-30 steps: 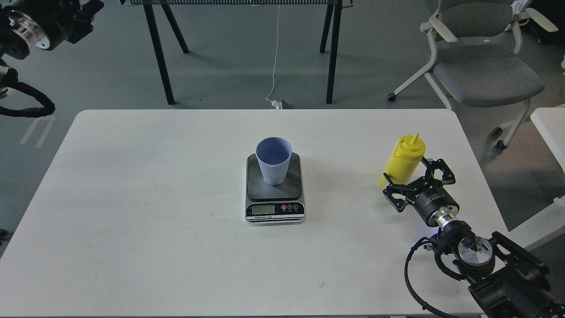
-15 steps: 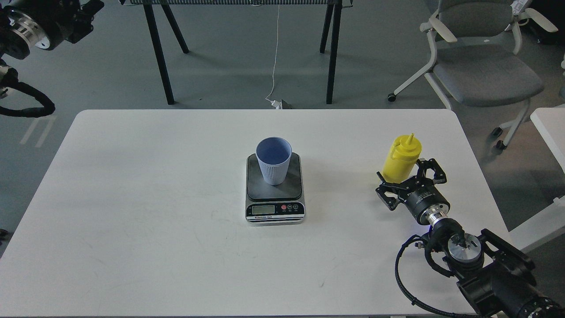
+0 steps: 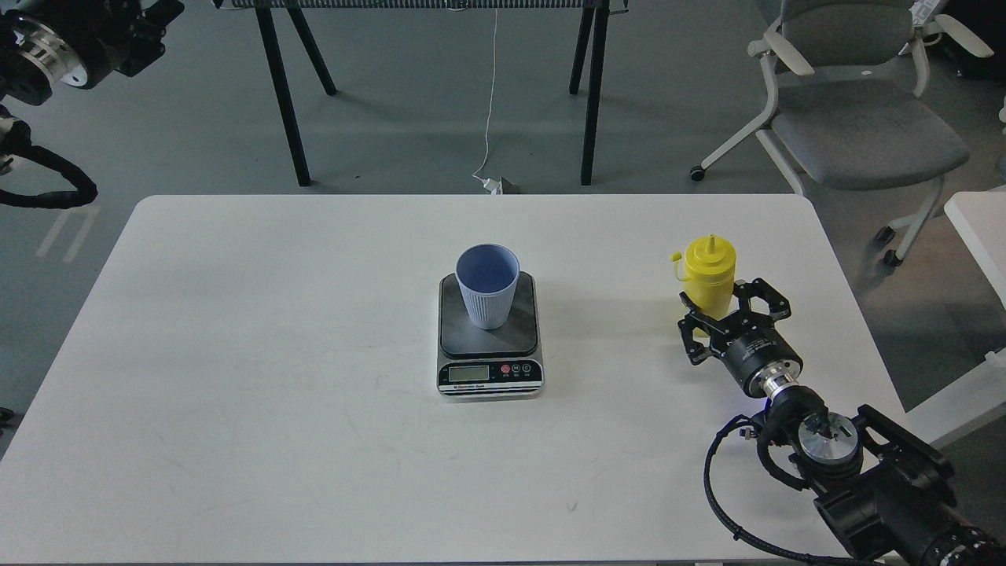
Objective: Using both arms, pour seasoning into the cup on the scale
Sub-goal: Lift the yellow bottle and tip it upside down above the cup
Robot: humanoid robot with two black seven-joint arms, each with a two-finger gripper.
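Observation:
The yellow seasoning bottle (image 3: pixel 709 275) stands upright on the right side of the white table, nozzle up, its tethered cap hanging at its left. My right gripper (image 3: pixel 719 305) reaches in from the lower right, its black fingers (image 3: pixel 690 324) closed around the bottle's lower part. The light-blue ribbed cup (image 3: pixel 487 295) stands upright and looks empty on the dark plate of the scale (image 3: pixel 489 369) at the table's middle. My left arm is raised at the top left corner; its dark far end (image 3: pixel 149 27) is off the table and its fingers cannot be told apart.
The white table (image 3: pixel 236 354) has rounded corners and a far edge just behind the bottle. A grey office chair (image 3: pixel 860 118) stands beyond the right rear corner. Black trestle legs (image 3: pixel 283 94) and a white cable (image 3: pixel 489 118) are behind the table.
The bottle was tilted to the right at my open right gripper; it now stands upright and a little further left. The gripper closed on it. The cup, scale and left arm have not moved.

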